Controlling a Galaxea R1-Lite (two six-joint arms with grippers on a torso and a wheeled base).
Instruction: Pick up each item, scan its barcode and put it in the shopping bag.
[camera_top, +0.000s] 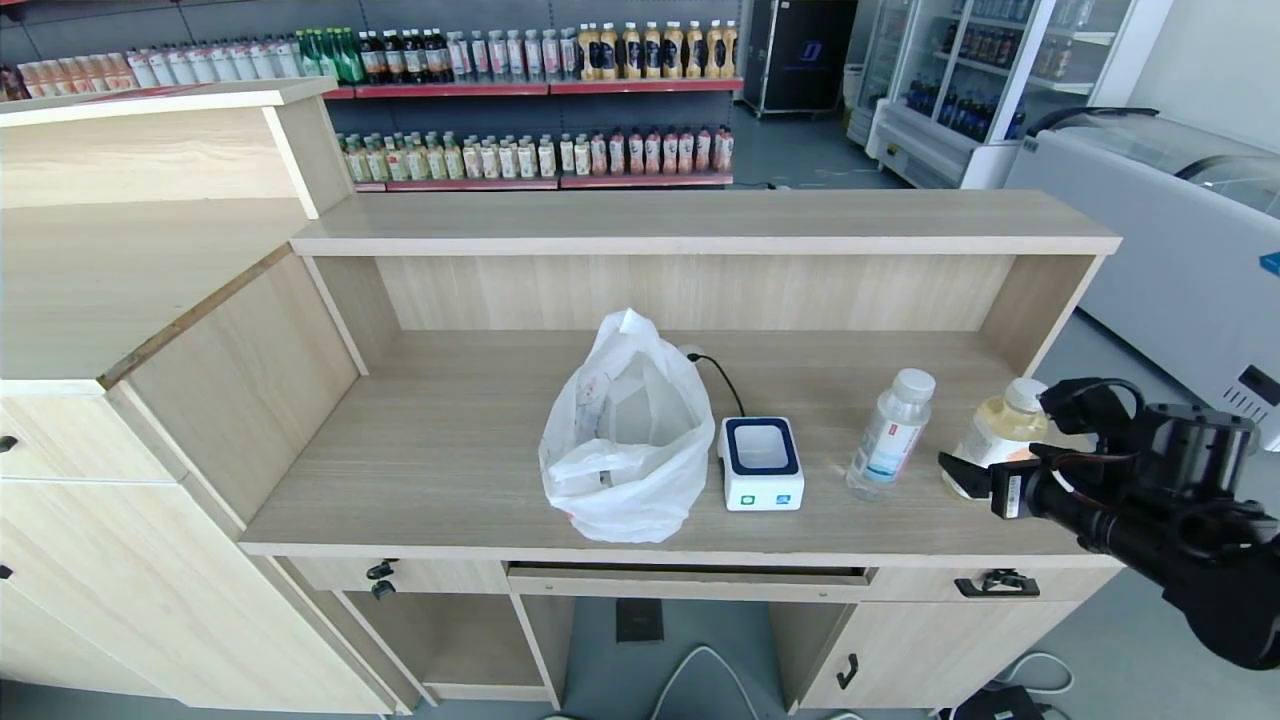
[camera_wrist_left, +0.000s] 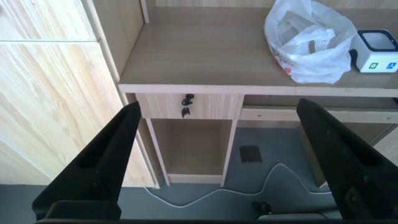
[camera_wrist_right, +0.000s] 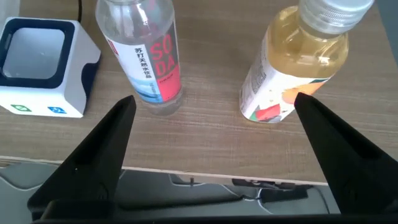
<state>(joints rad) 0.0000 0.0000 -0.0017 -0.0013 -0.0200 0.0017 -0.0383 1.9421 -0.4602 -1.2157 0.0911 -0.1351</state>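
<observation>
Yellow juice bottle (camera_wrist_right: 292, 68) stands upright just ahead of my R gripper (camera_wrist_right: 211, 106), fingers apart. L gripper (camera_wrist_left: 217, 106), also spread, sits well away.

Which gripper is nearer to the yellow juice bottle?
Right. The right gripper hangs open just before the juice bottle; the left gripper is low, off the counter's left front, beyond the bag.
</observation>
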